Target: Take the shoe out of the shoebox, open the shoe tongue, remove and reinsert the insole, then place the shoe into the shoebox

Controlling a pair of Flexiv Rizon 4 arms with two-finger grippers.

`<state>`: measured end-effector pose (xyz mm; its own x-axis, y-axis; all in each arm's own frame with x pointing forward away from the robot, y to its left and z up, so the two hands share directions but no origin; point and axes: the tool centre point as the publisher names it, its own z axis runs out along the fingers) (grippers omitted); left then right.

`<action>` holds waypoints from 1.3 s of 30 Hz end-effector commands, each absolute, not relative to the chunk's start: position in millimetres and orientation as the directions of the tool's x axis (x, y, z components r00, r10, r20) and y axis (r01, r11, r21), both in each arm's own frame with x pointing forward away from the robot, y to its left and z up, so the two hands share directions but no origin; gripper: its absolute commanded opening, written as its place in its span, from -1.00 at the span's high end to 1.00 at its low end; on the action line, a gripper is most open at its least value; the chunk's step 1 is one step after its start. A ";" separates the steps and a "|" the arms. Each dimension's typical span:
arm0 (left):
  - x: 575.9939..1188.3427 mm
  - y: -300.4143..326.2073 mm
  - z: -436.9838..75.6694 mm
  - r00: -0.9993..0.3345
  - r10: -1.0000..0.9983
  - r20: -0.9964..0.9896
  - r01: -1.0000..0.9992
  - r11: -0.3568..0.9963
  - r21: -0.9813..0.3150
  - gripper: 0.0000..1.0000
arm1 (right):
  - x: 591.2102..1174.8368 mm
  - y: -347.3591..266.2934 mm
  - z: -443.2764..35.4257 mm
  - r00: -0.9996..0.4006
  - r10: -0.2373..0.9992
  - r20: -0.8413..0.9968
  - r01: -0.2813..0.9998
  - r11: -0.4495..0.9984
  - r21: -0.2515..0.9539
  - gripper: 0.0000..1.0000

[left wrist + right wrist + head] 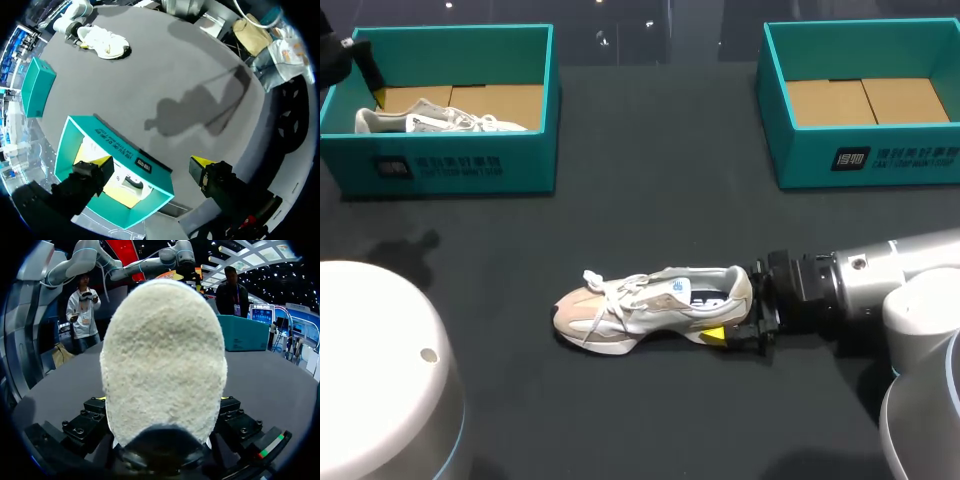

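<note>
Shoe (640,312) first: the beige and white trainer stands on its sole on the dark table (620,220), in the near half, with its toe toward my left and its heel toward my right. Its white laces are tied and lie loosely over the tongue.

The right arm (880,285) comes in low from the right, and the right gripper (738,303) is at the heel. Its fingers straddle the back of the shoe, one on the near side with its yellow tip against the sole edge, the other on the far side by the collar. In the right wrist view the pale heel fills the space between the two finger blocks and meets both, so the gripper has hold of the shoe.

Farther back, well apart from each other, two teal boxes stand open. The right shoebox (880,155) shows a brown cardboard floor. The left shoebox (450,165) holds a second shoe (430,120) lying on its cardboard floor.

The left gripper (150,162) hangs at the far left end of the left shoebox, spread wide and holding nothing. One finger is over the box's inside, the other out beyond its wall.
</note>
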<state>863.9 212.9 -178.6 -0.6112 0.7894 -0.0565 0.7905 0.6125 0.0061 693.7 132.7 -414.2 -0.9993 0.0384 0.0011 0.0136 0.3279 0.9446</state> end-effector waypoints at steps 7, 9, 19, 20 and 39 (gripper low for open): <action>824.6 167.4 -184.9 -0.702 0.712 -0.005 0.712 0.701 -0.029 -1.00 | 692.6 133.2 -412.7 -0.999 0.038 0.002 0.015 0.333 0.943 1.00; 824.6 167.4 -184.9 -0.702 0.712 -0.005 0.712 0.701 -0.029 -1.00 | 692.6 133.2 -412.7 -0.999 0.038 0.002 0.015 0.333 0.943 1.00; 820.2 163.7 -185.6 -0.717 0.697 -0.015 0.697 0.716 -0.041 -1.00 | 692.6 133.2 -412.7 -0.999 0.038 0.002 0.015 0.333 0.943 1.00; 815.0 159.6 -186.2 -0.714 0.700 -0.014 0.699 0.713 -0.057 -1.00 | 692.6 133.2 -412.7 -0.999 0.038 0.002 0.015 0.333 0.943 1.00; 752.2 73.3 -206.0 -0.998 0.067 0.003 0.067 0.997 0.026 -1.00 | 692.6 133.2 -412.7 -0.999 0.038 0.002 0.015 0.333 0.943 1.00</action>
<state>754.6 87.3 -202.2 -0.9785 0.2060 -0.0032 0.2059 0.9775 -0.0461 693.5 132.7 -414.1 -0.9993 0.0386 0.0010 0.0136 0.3281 0.9445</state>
